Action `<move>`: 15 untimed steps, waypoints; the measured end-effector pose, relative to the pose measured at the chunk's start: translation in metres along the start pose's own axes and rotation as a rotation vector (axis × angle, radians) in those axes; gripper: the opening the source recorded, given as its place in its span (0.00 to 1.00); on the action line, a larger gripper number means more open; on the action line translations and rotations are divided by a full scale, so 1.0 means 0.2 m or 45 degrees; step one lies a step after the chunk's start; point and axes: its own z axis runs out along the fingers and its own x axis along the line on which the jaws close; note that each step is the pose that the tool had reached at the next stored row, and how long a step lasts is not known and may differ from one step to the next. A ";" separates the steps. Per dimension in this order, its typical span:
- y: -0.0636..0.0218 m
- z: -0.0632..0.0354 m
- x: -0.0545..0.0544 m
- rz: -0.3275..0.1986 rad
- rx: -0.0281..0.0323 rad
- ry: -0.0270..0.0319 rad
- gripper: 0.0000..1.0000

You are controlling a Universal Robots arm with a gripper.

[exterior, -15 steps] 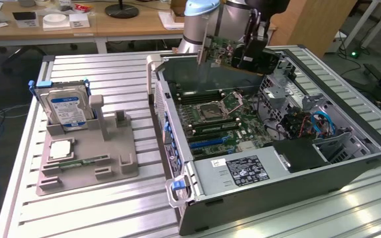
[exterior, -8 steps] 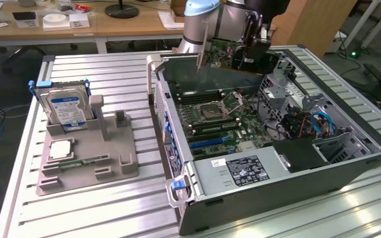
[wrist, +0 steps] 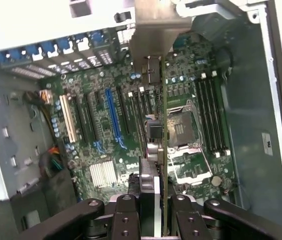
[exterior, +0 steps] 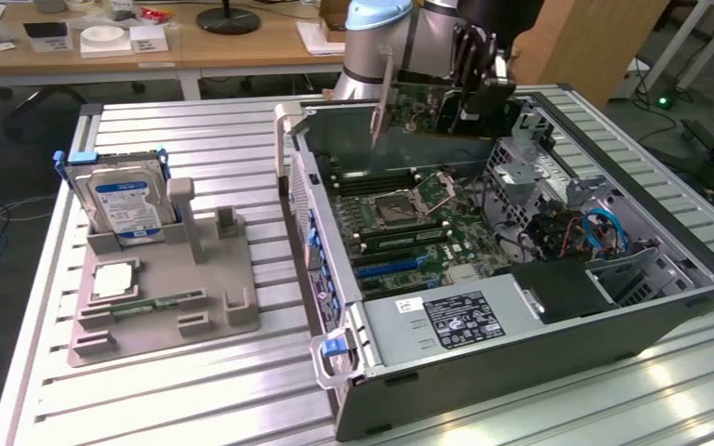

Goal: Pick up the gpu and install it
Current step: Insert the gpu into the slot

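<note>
The gpu (exterior: pixel 422 104) is a thin circuit card with a metal bracket at one end. It hangs upright above the far end of the open computer case (exterior: pixel 654 297), over the motherboard (exterior: pixel 394 223). My gripper (exterior: pixel 467 104) is shut on the card's upper edge. In the wrist view the gpu (wrist: pixel 161 145) appears edge-on between my gripper (wrist: pixel 155 202) fingers. There it points down at the motherboard (wrist: pixel 101 150), beside the CPU socket (wrist: pixel 180 132). The long blue slot (wrist: pixel 113 117) lies a little to one side of it.
A grey parts holder (exterior: pixel 208 321) stands at the exterior view's left on the slatted metal table (exterior: pixel 146 409). It carries a hard drive (exterior: pixel 127 200), a chip (exterior: pixel 112 279) and a green memory stick (exterior: pixel 152 304). Inside the case are a power supply (exterior: pixel 456 318) and cables (exterior: pixel 599 232).
</note>
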 end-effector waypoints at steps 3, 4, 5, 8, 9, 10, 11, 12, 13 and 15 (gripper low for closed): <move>0.000 0.009 0.00 -0.066 0.0085 -0.0032 0.28; 0.000 0.011 0.00 -0.089 0.0088 -0.0036 0.28; 0.000 0.013 0.00 -0.109 0.0089 -0.0037 0.28; 0.001 0.018 0.00 -0.159 0.0078 -0.0044 0.28; 0.001 0.019 0.00 -0.175 0.0075 -0.0047 0.28; 0.000 0.020 0.00 -0.190 0.0074 -0.0049 0.28; 0.000 0.022 0.00 -0.203 0.0075 -0.0056 0.28; 0.000 0.023 0.00 -0.216 0.0076 -0.0059 0.28; -0.001 0.024 0.01 -0.229 0.0075 -0.0060 0.28; -0.001 0.026 0.01 -0.255 0.0074 -0.0063 0.28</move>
